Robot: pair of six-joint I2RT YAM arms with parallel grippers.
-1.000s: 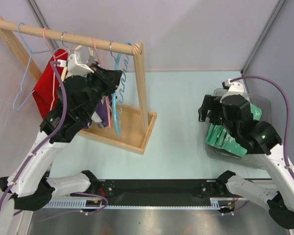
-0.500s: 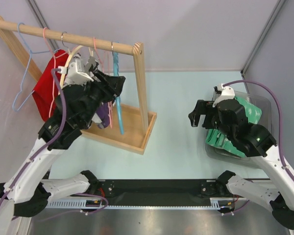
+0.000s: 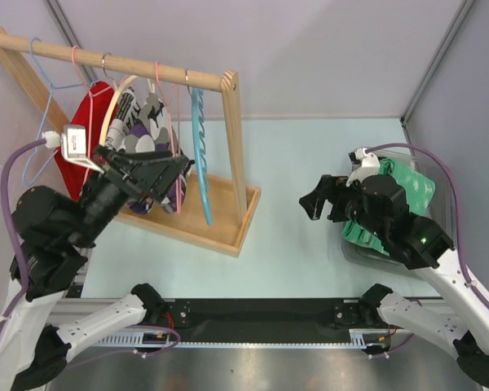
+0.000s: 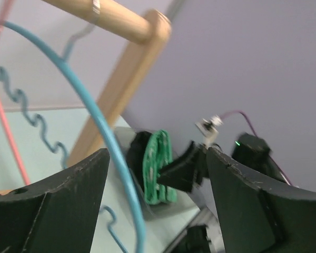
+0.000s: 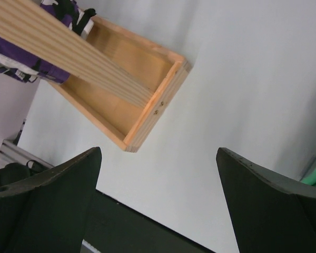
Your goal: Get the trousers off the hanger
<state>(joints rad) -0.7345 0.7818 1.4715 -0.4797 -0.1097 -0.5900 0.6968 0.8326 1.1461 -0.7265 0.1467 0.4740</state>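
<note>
Purple, white and black patterned trousers (image 3: 143, 130) hang on a cream hanger (image 3: 112, 110) on the wooden rail (image 3: 130, 63). My left gripper (image 3: 175, 167) stands open just in front of them, holding nothing. In the left wrist view a bare blue hanger (image 4: 95, 121) crosses the gap between the fingers of my left gripper (image 4: 158, 211). My right gripper (image 3: 316, 199) hovers open over the table, left of a clear bin (image 3: 440, 175) holding a folded green garment (image 3: 399, 204). In the right wrist view the right gripper (image 5: 158, 200) is empty.
A red garment (image 3: 73, 155) hangs at the rack's left end beside a light blue wire hanger (image 3: 41, 122). A pink hanger (image 3: 165, 106) hangs beside the blue hanger (image 3: 202, 155). The rack's post (image 3: 236, 138) rises from a wooden base tray (image 3: 220, 220). A black rail (image 3: 261, 314) runs along the near edge.
My left gripper has opened and drawn back from the hangers toward the near left. The blue hanger now hangs straight. My right gripper has moved left, away from the bin.
</note>
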